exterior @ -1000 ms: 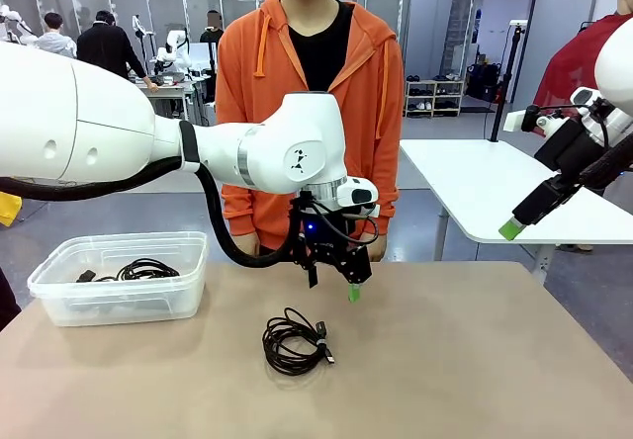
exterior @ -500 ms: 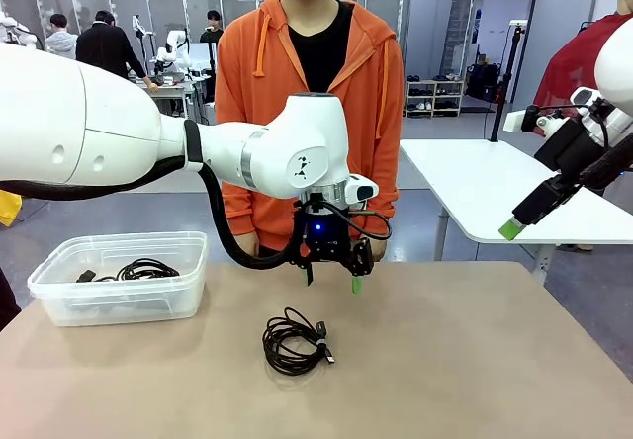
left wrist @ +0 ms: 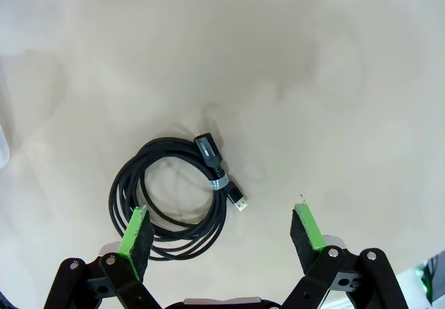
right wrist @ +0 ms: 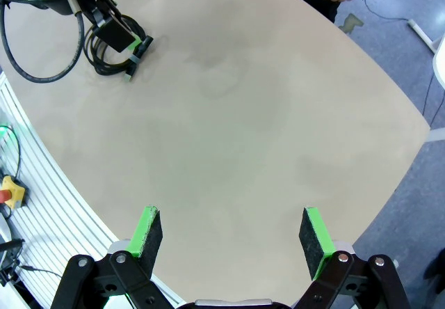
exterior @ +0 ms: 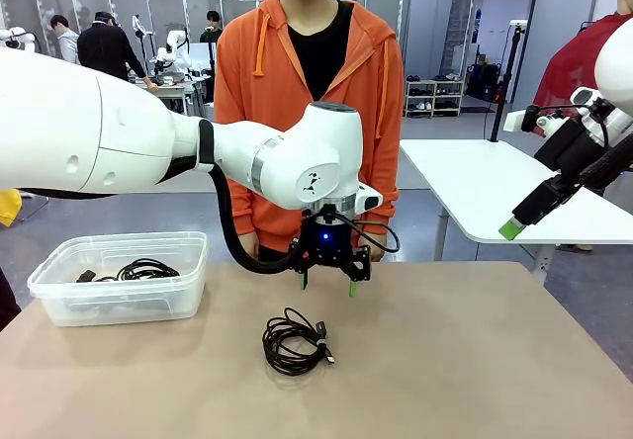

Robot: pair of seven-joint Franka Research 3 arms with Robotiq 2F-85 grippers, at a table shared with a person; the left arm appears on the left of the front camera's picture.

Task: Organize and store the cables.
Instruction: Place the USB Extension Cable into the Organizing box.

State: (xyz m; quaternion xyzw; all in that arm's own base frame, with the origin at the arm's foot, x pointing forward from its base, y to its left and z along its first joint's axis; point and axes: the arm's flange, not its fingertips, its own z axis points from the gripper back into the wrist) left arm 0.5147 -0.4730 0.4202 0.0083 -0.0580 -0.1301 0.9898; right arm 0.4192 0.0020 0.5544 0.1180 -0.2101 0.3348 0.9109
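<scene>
Beige table top (exterior: 475, 360), matte, shared with a person in an orange hoodie (exterior: 371, 93) standing at twelve o'clock; one black coiled cable (exterior: 294, 341) lying flat near table centre, loop bound at its four o'clock side, plug end (exterior: 327, 356) pointing toward five o'clock.

Clear plastic bin (exterior: 59, 301) at nine o'clock of that coil, well apart from it; more black cables (exterior: 146, 269) inside, heaped loosely.

Left gripper (exterior: 326, 283) hanging above the table at twelve o'clock of the loose coil, fingers pointing down, jaws spread wide, nothing between them; not touching the coil. Same coil (left wrist: 170, 197) seen from the left wrist, lying at the left-hand green pad and reaching out past its left side, plug at four o'clock of the loop.

Right gripper (right wrist: 227, 237) raised off the table, at three o'clock in the front view; jaws fully apart, empty; bare table (right wrist: 243, 135) beneath it, coil (right wrist: 111, 48) and left arm far off at eleven o'clock of that wrist view.
</scene>
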